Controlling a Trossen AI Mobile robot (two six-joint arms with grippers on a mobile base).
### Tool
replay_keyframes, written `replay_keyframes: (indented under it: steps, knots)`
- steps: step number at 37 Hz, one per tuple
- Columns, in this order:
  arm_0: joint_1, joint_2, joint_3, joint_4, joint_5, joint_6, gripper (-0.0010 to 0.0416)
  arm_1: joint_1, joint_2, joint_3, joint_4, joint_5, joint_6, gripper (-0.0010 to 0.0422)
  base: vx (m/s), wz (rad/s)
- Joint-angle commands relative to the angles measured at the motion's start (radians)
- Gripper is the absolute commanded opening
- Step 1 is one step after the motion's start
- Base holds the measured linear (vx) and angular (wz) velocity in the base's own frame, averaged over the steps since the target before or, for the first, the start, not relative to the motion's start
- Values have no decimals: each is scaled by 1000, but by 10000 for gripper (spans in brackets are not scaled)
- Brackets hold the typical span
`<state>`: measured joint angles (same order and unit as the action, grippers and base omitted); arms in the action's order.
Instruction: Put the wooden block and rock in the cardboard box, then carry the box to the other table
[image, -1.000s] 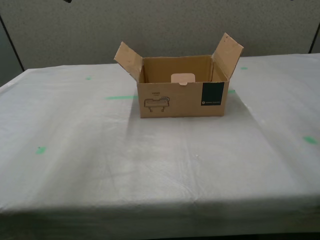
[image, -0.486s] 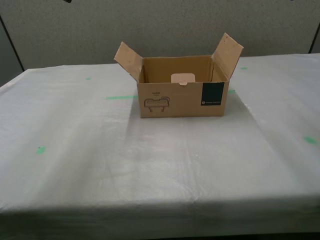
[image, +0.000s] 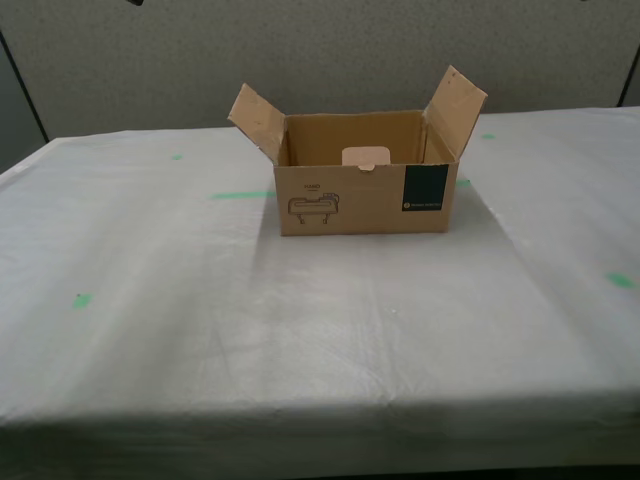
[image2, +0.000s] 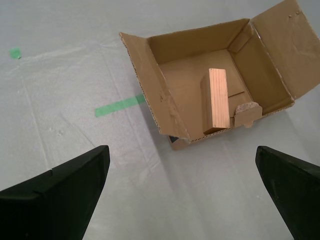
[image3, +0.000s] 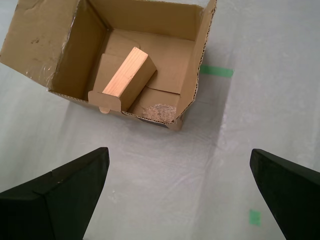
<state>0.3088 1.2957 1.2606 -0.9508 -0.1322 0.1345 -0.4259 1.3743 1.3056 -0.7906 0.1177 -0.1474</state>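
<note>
One cardboard box (image: 365, 185) sits on the white-cloth table (image: 300, 320), flaps up. Inside: one wooden block (image2: 218, 99) and one rock (image3: 159, 111), rock just beside the block near a box wall. Two grippers, my first gripper (image3: 180, 195) and my second gripper (image2: 182, 190), both spread wide, holding nothing, apart from the box.

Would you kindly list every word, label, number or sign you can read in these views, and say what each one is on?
Nothing can be read.
Dark green label on the cardboard box front: a small round mark and a line of pale print, too small and blurred.
Tiny print above the line drawing on the same front: too blurred.
Green tape marks on the table: plain, no writing.
</note>
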Motion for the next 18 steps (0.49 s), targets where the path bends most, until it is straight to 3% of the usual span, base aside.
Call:
replay_keyframes:
  steps: [1,18]
  knots:
    - [0,0,1,1,2,0,394,0,0,1,1,3,1,400,0,0]
    - [0,0,1,1,3,0,394,0,0,1,1,3,1,400,0,0]
